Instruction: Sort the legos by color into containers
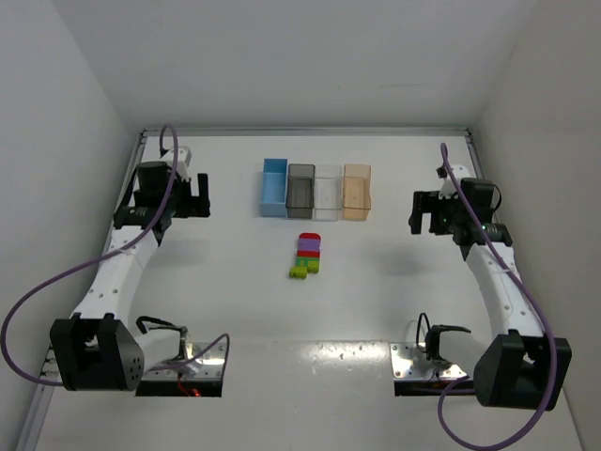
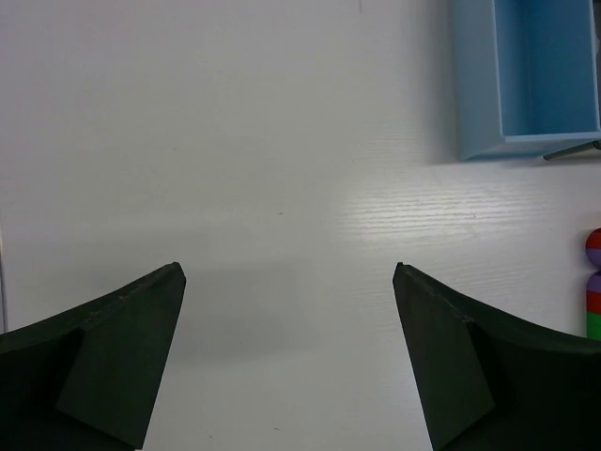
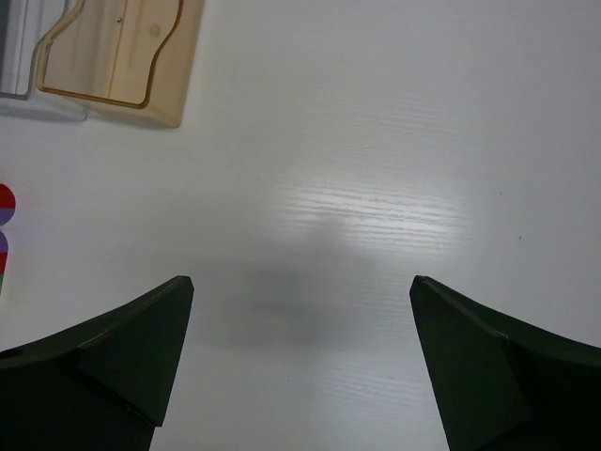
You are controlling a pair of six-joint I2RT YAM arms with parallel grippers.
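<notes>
The legos [image 1: 306, 256] lie joined in a short column at the table's middle: red at the far end, then purple, red, dark green and yellow-green. Four bins stand in a row behind them: blue [image 1: 274, 187], smoky dark grey [image 1: 300, 191], clear [image 1: 327, 193] and pale orange [image 1: 357, 191]. My left gripper [image 1: 199, 196] is open and empty, left of the blue bin [image 2: 531, 75]. My right gripper [image 1: 423, 213] is open and empty, right of the orange bin [image 3: 117, 56]. The column's edge shows in the left wrist view [image 2: 593, 282] and the right wrist view [image 3: 5, 225].
White walls enclose the table on the left, back and right. Both arm bases [image 1: 178, 362] sit at the near edge, with purple cables looping beside them.
</notes>
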